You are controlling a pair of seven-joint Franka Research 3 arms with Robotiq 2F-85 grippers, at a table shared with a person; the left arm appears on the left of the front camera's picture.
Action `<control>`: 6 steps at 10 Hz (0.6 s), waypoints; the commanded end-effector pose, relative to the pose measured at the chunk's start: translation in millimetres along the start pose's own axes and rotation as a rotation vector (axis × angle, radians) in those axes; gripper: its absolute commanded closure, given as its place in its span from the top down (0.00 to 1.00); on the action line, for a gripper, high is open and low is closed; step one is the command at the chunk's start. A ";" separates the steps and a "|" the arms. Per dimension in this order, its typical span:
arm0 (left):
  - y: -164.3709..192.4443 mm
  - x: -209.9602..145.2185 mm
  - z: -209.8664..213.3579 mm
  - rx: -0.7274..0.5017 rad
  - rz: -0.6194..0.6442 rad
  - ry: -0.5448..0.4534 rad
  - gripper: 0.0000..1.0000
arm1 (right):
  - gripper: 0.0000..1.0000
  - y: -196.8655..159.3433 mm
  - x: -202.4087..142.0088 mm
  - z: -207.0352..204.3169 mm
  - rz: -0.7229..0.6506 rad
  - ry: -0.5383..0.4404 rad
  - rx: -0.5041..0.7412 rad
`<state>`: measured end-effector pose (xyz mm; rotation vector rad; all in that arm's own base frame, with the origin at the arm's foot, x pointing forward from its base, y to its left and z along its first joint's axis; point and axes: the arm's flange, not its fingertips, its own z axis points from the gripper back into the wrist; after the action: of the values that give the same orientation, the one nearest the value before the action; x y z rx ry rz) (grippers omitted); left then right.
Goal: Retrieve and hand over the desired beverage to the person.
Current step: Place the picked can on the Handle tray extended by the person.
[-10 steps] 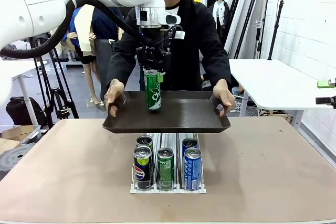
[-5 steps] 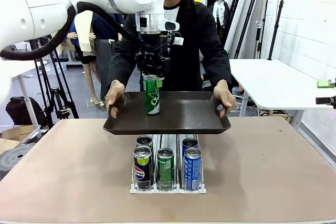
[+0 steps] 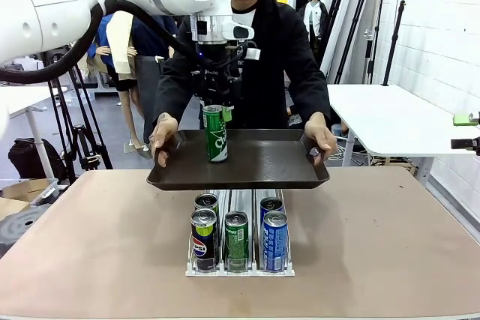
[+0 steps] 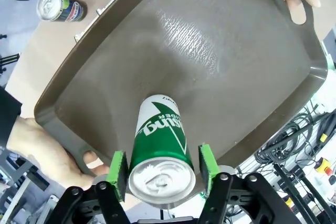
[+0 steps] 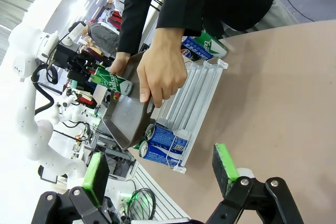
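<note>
One person (image 3: 289,58) holds the dark, grainy rectangular tray (image 3: 247,179) above the worktop (image 3: 390,237). Left claw (image 3: 216,99) has loosened since a second ago, pads barely parted around the upright slim green can (image 3: 216,134) on the tray. Right claw (image 5: 160,170) gapes wide, empty.

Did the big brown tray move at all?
No. The dark brown plastic tray still sits level over the white can rack, with its edges in the same place.

1 green can (image 3: 216,134), 1 tray (image 3: 270,161), 2 hands (image 3: 162,134), 5 cans (image 3: 275,241) in 1 rack (image 3: 240,270).
</note>
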<state>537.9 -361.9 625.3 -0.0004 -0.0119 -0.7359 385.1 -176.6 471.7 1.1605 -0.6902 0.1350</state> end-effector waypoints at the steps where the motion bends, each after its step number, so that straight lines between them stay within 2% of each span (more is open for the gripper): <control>1: 5.7 -13.1 16.9 -0.011 0.058 -0.041 1.00 | 1.00 -0.1 -0.6 0.2 -0.006 -0.002 0.003; 4: 11.8 -23.5 42.1 0.006 0.076 -0.092 1.00 | 1.00 -0.1 -0.6 0.2 -0.006 -0.002 0.003; 6: 24.7 -23.0 44.9 -0.004 0.096 -0.063 1.00 | 1.00 -0.1 -0.6 0.2 -0.006 -0.002 0.003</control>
<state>532.8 -330.5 672.0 -0.0099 -0.0900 -0.6738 385.0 -176.6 471.7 1.1605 -0.6902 0.1349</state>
